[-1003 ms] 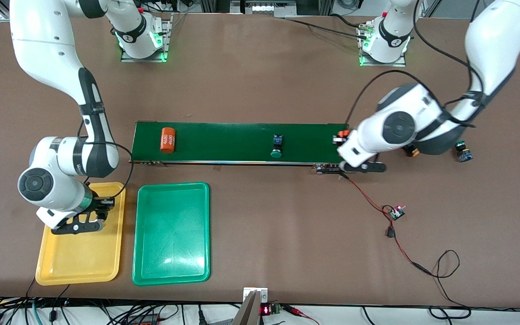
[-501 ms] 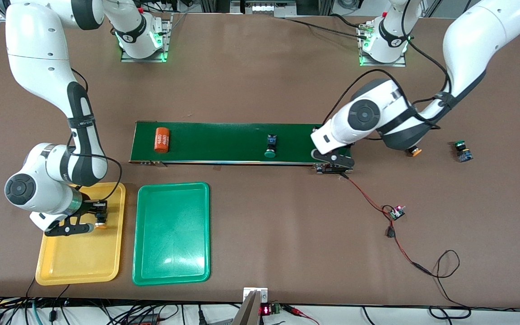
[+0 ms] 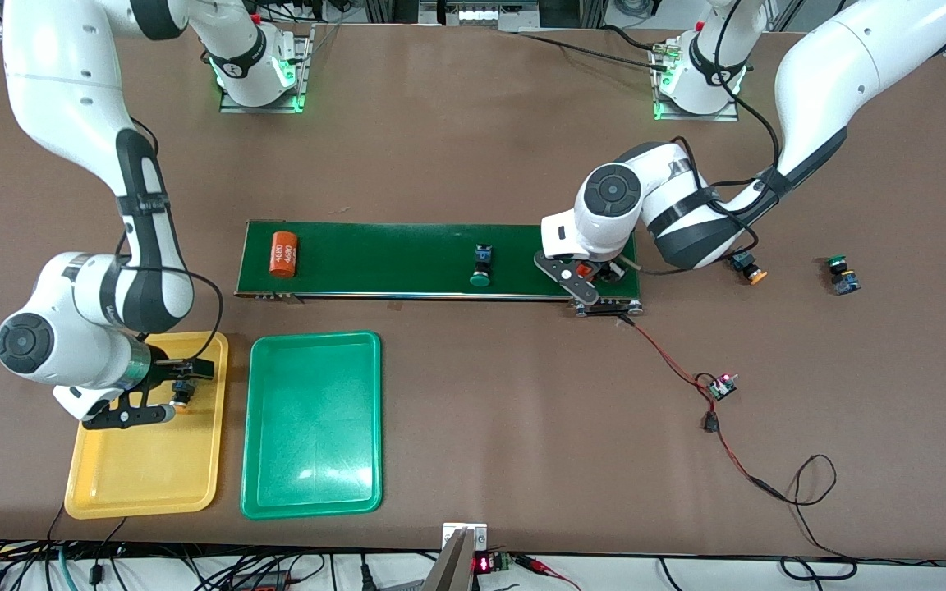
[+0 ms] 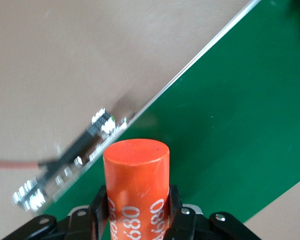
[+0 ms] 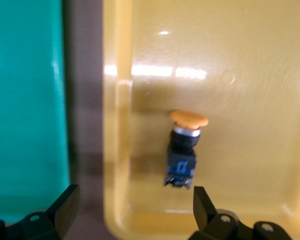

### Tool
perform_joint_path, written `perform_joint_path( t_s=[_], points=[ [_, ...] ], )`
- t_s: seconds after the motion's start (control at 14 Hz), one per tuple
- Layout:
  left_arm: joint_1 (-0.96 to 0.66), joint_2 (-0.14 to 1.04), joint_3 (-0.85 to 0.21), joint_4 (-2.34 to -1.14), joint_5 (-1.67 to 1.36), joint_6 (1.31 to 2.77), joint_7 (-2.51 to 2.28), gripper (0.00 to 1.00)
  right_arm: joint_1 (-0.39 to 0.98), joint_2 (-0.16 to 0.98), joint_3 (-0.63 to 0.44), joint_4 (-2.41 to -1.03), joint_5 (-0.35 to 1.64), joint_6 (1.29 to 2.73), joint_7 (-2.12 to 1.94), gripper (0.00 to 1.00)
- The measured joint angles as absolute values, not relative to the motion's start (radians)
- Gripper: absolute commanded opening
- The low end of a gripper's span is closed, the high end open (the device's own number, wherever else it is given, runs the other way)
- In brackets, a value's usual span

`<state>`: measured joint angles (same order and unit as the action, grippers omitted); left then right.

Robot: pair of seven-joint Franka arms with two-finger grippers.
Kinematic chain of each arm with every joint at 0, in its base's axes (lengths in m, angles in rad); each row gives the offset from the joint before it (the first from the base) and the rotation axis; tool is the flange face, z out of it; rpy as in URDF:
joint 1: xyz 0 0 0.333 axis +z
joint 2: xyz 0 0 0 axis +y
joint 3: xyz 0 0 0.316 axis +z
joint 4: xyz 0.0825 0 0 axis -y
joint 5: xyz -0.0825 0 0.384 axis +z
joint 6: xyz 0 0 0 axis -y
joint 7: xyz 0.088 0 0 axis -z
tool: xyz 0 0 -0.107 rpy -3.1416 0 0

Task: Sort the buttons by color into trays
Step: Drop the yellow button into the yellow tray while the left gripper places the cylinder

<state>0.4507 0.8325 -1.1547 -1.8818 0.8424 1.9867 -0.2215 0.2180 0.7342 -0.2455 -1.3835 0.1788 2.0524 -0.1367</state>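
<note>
**Yellow button dropped in yellow tray; left arm still over belt**

Since a sec ago your right gripper (image 3: 167, 387) let go: jaws now spread wide over the yellow tray (image 3: 124, 476), w/ a yellow button (image 5: 184, 149) lying in it, between the fingers and touching neither. Green tray (image 3: 313, 484) sits just beside it, toward the left arm's end. On the belt (image 3: 383, 258): an orange cylinder (image 3: 282, 254) has drifted toward the right arm's end, and so has a green button (image 3: 481, 267) mid-belt. Your left gripper (image 3: 582, 277) is still over the belt end, clamped on a 2nd orange cylinder (image 4: 136, 187). Off the belt, toward the left arm's end: another yellow button (image 3: 748, 269), then another green button (image 3: 841, 274), both on the table.
</note>
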Motion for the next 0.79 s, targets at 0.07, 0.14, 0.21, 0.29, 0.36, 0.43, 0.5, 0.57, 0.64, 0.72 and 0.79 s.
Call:
perform_joint_path(
  t_s=[0.07, 0.14, 0.21, 0.29, 0.36, 0.43, 0.5, 0.57, 0.64, 0.72, 0.79],
  points=[
    [0.458, 0.832, -1.141, -1.882, 0.843, 2.023, -0.110, 0.36, 0.238, 0.706, -0.245, -1.383, 0.179, 2.020, -0.108, 1.00],
    [0.470, 0.833, -1.129, -1.886, 0.843, 2.058, -0.010, 0.39, 0.258, 0.680, -0.244, -1.383, 0.179, 1.978, -0.086, 1.00],
    [0.486, 0.834, -1.126, -1.894, 0.838, 2.085, 0.057, 0.38, 0.277, 0.660, -0.243, -1.384, 0.180, 1.935, -0.073, 1.00],
    [0.505, 0.834, -1.133, -1.908, 0.838, 2.104, 0.107, 0.35, 0.296, 0.647, -0.241, -1.385, 0.182, 1.907, -0.070, 1.00],
    [0.518, 0.834, -1.141, -1.922, 0.839, 2.122, 0.149, 0.34, 0.317, 0.637, -0.240, -1.385, 0.184, 1.886, -0.061, 1.00],
    [0.528, 0.833, -1.148, -1.935, 0.841, 2.129, 0.186, 0.33, 0.342, 0.631, -0.238, -1.385, 0.186, 1.864, -0.026, 1.00],
    [0.540, 0.833, -1.159, -1.948, 0.842, 2.130, 0.211, 0.33, 0.374, 0.625, -0.237, -1.385, 0.187, 1.840, 0.036, 1.00],
    [0.558, 0.833, -1.176, -1.966, 0.843, 2.129, 0.226, 0.33, 0.409, 0.620, -0.235, -1.385, 0.188, 1.819, 0.105, 1.00],
    [0.577, 0.833, -1.194, -1.985, 0.843, 2.129, 0.232, 0.34, 0.453, 0.614, -0.234, -1.385, 0.188, 1.801, 0.179, 1.00],
    [0.588, 0.833, -1.206, -2.001, 0.843, 2.129, 0.235, 0.43, 0.500, 0.609, -0.232, -1.385, 0.188, 1.787, 0.248, 1.00],
    [0.591, 0.833, -1.211, -2.011, 0.843, 2.128, 0.236, 0.80, 0.549, 0.606, -0.231, -1.385, 0.188, 1.782, 0.313, 1.00]
  ],
)
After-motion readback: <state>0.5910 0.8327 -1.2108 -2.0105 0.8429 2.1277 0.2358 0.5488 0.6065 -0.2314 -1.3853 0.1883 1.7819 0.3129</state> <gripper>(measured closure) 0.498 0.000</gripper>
